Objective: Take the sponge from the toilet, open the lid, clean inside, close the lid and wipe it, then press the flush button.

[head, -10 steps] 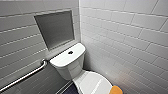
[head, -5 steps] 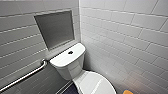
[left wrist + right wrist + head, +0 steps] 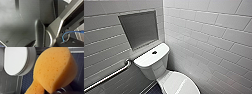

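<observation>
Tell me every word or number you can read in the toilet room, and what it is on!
There are none: no word, number, brand or sign can be read in these pictures.
The toilet, its lid and the flush button are plain.
The sponge has little holes and no label.
The wall tiles and the grab bar carry no writing.

Toilet (image 3: pixel 159 67) wedged in corner. Tiled side wall (image 3: pixel 209 37) runs close along right flank of tank and bowl, tight squeeze there. Back wall hard behind tank, flat framed panel above. Grab bar (image 3: pixel 109 76) juts from wall at left, near tank. Flush button (image 3: pixel 154 52) open from above. Lid (image 3: pixel 180 83) down, reachable from above. Dark floor strip (image 3: pixel 28 79) beside bowl passable; sponge (image 3: pixel 55 68), pinched at waist, hangs over it.
</observation>
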